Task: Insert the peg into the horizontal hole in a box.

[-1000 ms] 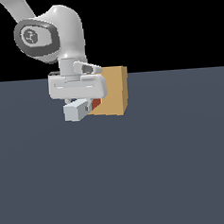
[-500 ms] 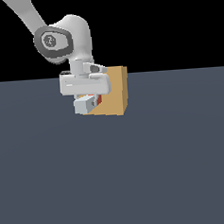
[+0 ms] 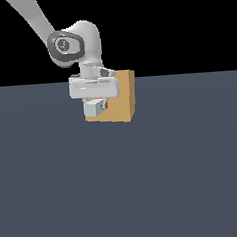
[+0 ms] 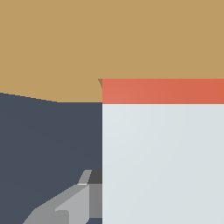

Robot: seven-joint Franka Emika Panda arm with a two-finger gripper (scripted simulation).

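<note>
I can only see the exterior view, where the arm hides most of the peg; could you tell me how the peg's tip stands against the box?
Observer: In the wrist view the peg's red end meets the box face; only a narrow red band shows outside it.
Operator: Thank you. Can you see the hole there?
Observer: Only a small dark notch at the corner of the red end; the peg covers the rest.
Operator: And is the tool holding the white part?
Observer: A grey finger lies alongside the white part, so the tool looks shut on the peg.
</note>
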